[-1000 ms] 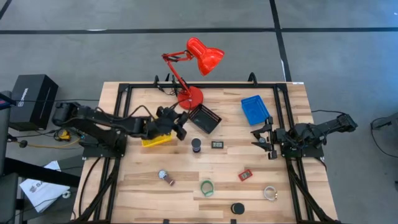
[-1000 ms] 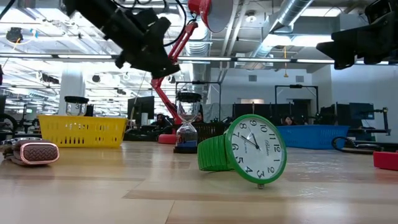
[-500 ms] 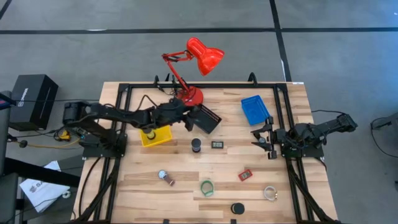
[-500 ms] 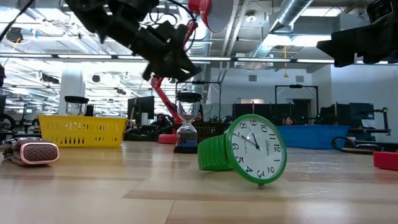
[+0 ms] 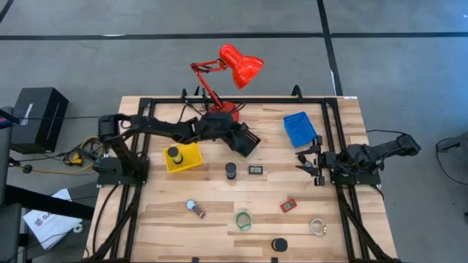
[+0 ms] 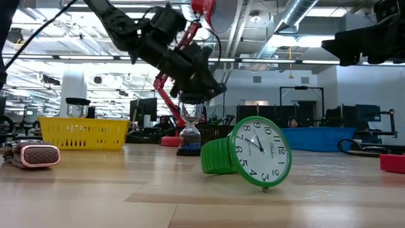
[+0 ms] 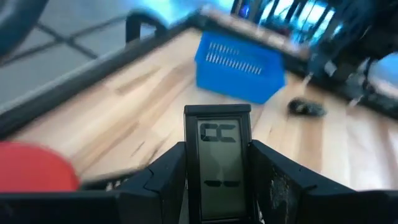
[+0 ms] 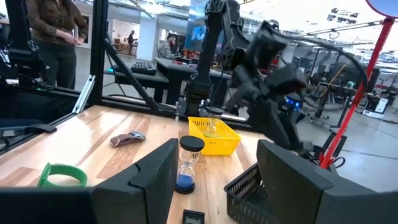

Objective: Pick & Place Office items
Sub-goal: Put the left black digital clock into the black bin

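My left gripper (image 5: 234, 136) hangs over the black mesh tray (image 5: 245, 142) beside the red lamp's base, shut on a small black LCD piece (image 7: 217, 158). My right gripper (image 5: 304, 162) waits open at the table's right side, below the blue tray (image 5: 300, 128). On the table stand an hourglass (image 5: 230, 171) and lie a black rectangular piece (image 5: 256, 169), a red piece (image 5: 289, 205), a green watch ring (image 5: 243, 220), a clear ring (image 5: 317, 227), a black puck (image 5: 278, 245) and a small watch (image 5: 194, 209). A dark round item (image 5: 174, 153) sits in the yellow tray (image 5: 187, 159). My left gripper pinches the black LCD piece between its two fingers (image 7: 163, 180), which lie on its two long sides (image 7: 188, 168). The piece's display faces the wrist camera, and the piece is lifted clear of the table. The arm hides it in the high view.
The red desk lamp (image 5: 238, 66) rises from its base (image 5: 223, 113) just behind my left gripper. A black frame runs along the table's edges (image 5: 146, 102). Bare wood lies between the hourglass and the near-edge items.
My left gripper has swung from above the yellow tray toward the table's right and far side, ending over the black mesh tray by the lamp base. As the arm cleared the yellow tray, the dark item inside it came into sight.
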Controlling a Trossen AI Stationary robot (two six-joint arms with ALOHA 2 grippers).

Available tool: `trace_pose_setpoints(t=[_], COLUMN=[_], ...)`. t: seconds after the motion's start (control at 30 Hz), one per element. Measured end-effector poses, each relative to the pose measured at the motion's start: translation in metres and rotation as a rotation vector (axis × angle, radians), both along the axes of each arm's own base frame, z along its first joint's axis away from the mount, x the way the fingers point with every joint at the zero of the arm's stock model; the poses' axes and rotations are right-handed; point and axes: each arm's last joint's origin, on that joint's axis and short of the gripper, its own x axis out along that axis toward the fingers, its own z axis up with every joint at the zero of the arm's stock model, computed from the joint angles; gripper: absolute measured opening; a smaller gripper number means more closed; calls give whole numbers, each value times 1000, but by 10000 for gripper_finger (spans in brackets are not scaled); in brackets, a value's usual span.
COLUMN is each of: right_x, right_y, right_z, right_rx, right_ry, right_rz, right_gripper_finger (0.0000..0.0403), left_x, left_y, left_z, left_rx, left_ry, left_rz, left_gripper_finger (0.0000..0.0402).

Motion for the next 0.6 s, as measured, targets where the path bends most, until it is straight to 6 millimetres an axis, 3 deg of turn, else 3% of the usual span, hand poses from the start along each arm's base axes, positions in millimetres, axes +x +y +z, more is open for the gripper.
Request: trace_pose_setpoints(t=[0.27, 0.6], right_x=[0, 0], right_y=[-1, -1], right_z=[0, 0], right_rx=[3, 3], right_ry=[1, 1], right_rz=[-12, -11], right_gripper_finger=[210, 210], left_x=[-1, -1], left_y=[13, 14], left_z=[-29, -46], left_rx=[-17, -2], left_ry=[131, 214], left_rz=[25, 3], left_gripper_finger=[154, 154])
